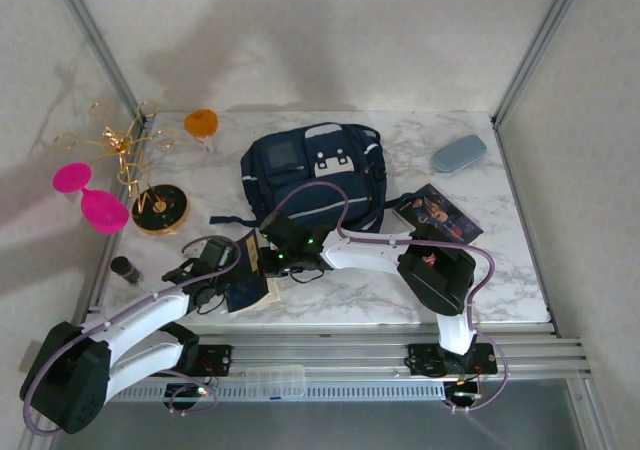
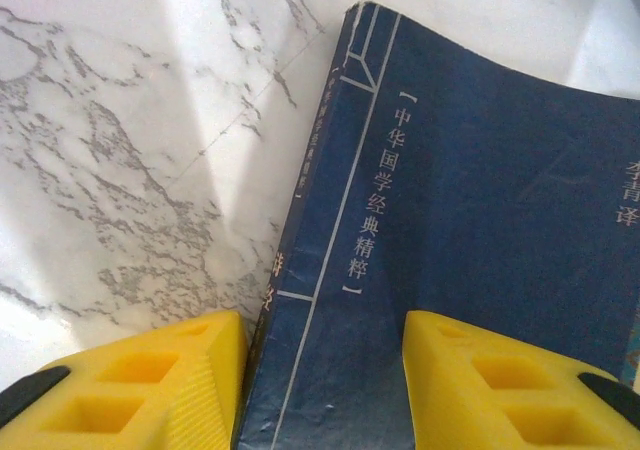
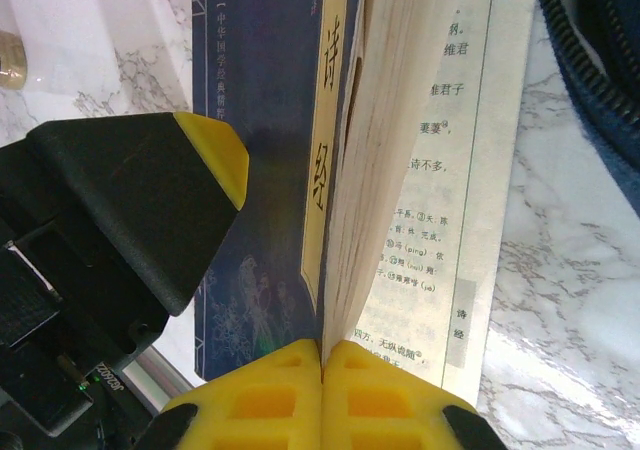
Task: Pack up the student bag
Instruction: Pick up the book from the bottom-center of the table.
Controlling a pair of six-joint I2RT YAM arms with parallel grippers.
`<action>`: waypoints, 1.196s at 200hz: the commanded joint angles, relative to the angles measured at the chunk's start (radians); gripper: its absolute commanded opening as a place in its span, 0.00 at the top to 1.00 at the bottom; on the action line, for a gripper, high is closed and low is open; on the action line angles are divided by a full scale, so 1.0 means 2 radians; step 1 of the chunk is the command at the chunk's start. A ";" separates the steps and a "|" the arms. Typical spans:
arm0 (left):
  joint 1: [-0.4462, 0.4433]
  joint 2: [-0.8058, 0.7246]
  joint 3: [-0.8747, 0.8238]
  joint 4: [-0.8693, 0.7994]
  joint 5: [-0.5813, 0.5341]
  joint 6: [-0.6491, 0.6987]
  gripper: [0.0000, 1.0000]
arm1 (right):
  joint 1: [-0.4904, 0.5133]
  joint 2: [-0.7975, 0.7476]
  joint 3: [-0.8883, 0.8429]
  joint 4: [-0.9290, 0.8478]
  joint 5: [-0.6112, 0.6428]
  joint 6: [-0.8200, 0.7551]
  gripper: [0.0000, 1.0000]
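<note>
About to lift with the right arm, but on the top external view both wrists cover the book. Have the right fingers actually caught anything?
Observer: The right fingers are shut, and the raised pages of the book narrow right into their seam.
Operator: Is the book open, then?
Observer: Partly. The blue cover is on the left, a sheaf of pages stands up, and a printed page shows on the right.
Operator: And the left fingers?
Observer: The left fingers are open and straddle the spine edge, one over the marble table and the other over the cover.
</note>
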 commanded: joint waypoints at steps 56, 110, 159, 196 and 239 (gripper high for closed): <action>0.000 -0.073 0.061 -0.095 -0.039 -0.018 0.30 | 0.009 -0.075 -0.009 0.055 -0.003 -0.014 1.00; 0.003 -0.108 0.196 -0.179 -0.062 0.019 0.08 | 0.005 -0.152 -0.012 0.073 -0.009 -0.023 1.00; 0.011 -0.116 0.309 -0.198 -0.010 0.079 0.01 | -0.037 -0.217 -0.008 0.066 -0.059 -0.028 1.00; 0.014 -0.119 0.349 -0.178 0.060 0.100 0.01 | -0.088 -0.271 -0.015 0.049 -0.097 -0.058 1.00; 0.015 -0.113 0.295 -0.055 0.208 0.088 0.01 | -0.184 -0.334 -0.070 0.083 -0.192 -0.051 1.00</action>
